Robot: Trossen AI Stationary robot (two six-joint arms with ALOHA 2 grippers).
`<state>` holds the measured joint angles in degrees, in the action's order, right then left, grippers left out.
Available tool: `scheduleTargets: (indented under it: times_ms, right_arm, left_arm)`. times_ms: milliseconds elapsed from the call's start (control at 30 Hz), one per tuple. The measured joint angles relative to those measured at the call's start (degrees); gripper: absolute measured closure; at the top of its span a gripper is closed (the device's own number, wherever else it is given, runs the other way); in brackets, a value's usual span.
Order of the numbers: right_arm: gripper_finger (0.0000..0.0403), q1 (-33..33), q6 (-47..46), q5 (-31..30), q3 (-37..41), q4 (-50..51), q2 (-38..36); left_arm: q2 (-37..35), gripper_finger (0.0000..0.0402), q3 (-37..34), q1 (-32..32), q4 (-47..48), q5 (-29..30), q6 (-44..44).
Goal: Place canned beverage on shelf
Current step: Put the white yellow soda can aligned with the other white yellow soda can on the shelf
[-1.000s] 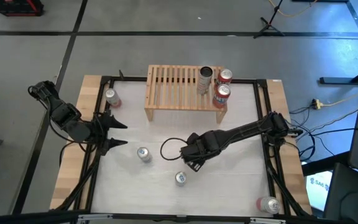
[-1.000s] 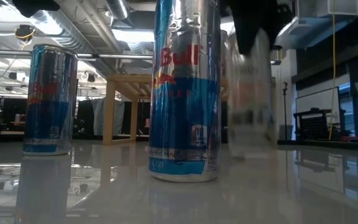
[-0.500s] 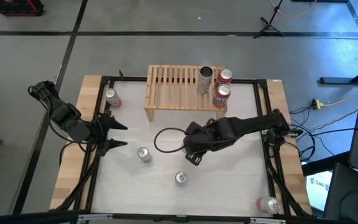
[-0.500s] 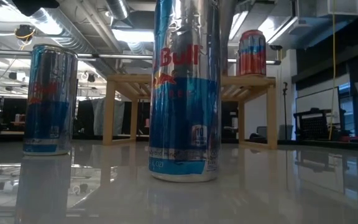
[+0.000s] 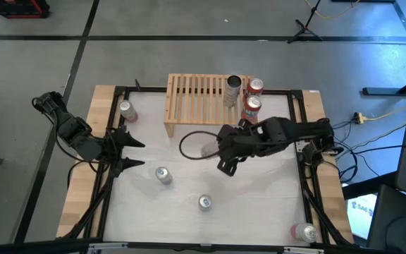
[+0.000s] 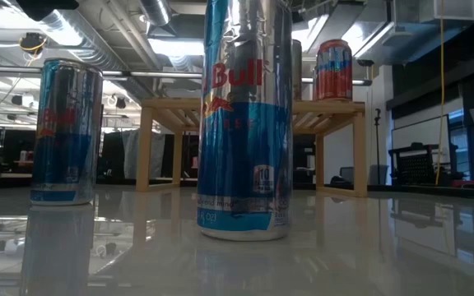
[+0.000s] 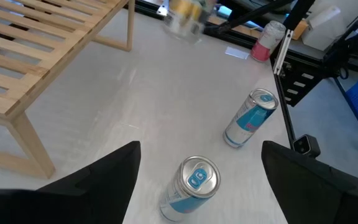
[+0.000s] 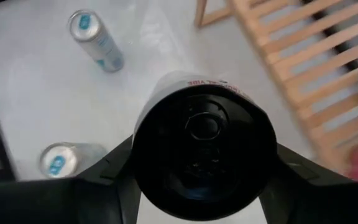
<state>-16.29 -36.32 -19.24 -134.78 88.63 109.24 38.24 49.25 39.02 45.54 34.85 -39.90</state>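
— Grip first: what is held by the right gripper [image 8: 201,155]?

— A can [image 8: 204,140] is clamped between its fingers, its dark base turned toward the wrist camera. In the high view the can [image 5: 208,149] is seen blurred, lifted above the table [image 5: 259,204], just in front of the shelf [image 5: 203,99].

— And what is already set on that shelf?

— Three cans at its right end; the slats to the left are bare. Two blue cans are left standing on the table, one nearer the left gripper [image 5: 131,151], which is parked spread open at the left edge.

— What could be spoiled from here?

— If the can is carried in too low, the shelf's front rail is likely to be struck. If released tilted, it may be tipped on the slats or knocked into the red can [image 5: 251,107].
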Motion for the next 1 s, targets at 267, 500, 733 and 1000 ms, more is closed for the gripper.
scheduleTargets:
  times_ms: [267, 500, 733, 1000]
  right_arm:
    - [0.0181, 1.70, 6.51, -3.93, 0.03, 0.30, -5.36]
    - [0.0181, 4.80, 9.62, -6.99, 0.03, -0.06, -12.01]
    - [0.0181, 13.20, 20.19, -6.03, 0.02, -2.05, -14.43]
    - [0.0181, 21.64, 34.77, 2.74, 0.07, -1.61, -12.49]
  left_arm:
    - [0.01, 0.0077, 0.00, 0.01, 0.00, 0.50, -0.07]
    - [0.02, 0.0077, 0.00, 0.00, -0.02, 1.99, -0.24]
    - [0.00, 0.0077, 0.00, -0.01, 0.15, 3.81, -0.04]
    - [0.02, 0.0077, 0.00, 0.01, 0.20, 1.58, -1.14]
